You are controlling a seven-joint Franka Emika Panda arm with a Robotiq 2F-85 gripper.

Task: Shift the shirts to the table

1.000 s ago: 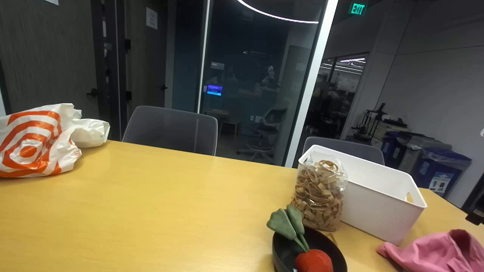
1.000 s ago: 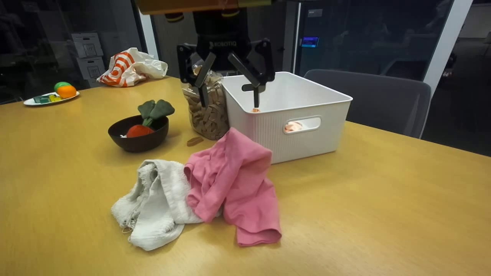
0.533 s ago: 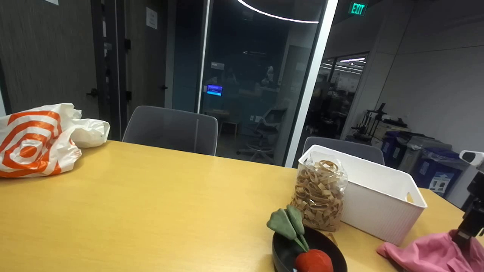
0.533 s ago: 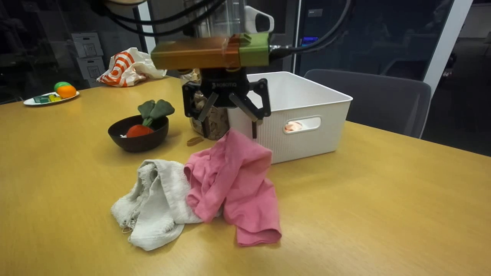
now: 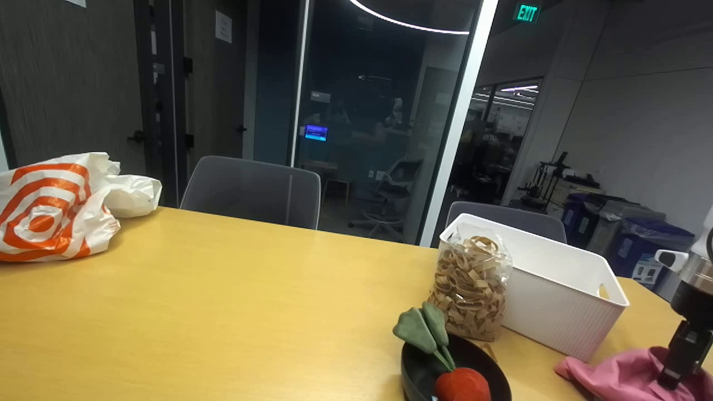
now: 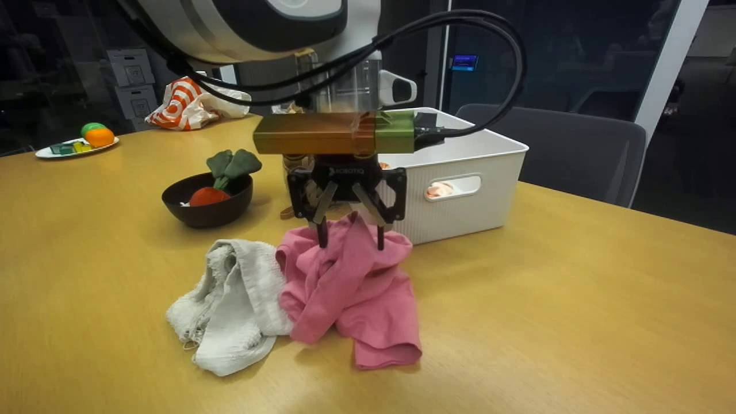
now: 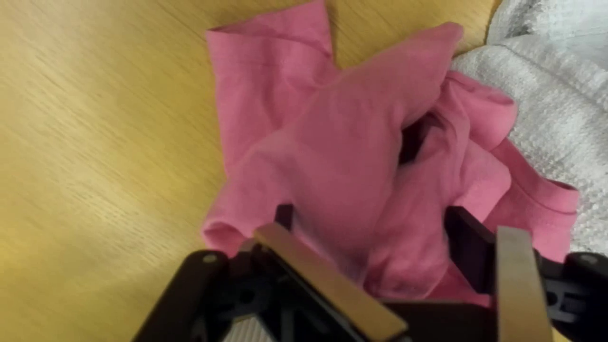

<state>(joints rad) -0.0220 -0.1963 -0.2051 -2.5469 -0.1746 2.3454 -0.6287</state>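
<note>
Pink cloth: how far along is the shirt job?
Not done yet: the pink cloth and white cloth lie on the table. In progress: the open hand straddles the pink cloth, ungripped. Left: probably gripping it; perhaps also moving the pale item in the bin, kind unclear.

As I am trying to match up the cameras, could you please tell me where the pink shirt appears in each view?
In an exterior view: pink shirt in the bottom right corner, cut off by the picture edge.
In an exterior view: pink shirt just below centre.
Wrist view: pink shirt across the middle.
Shared landmark: the end effector, visible in all three.
</note>
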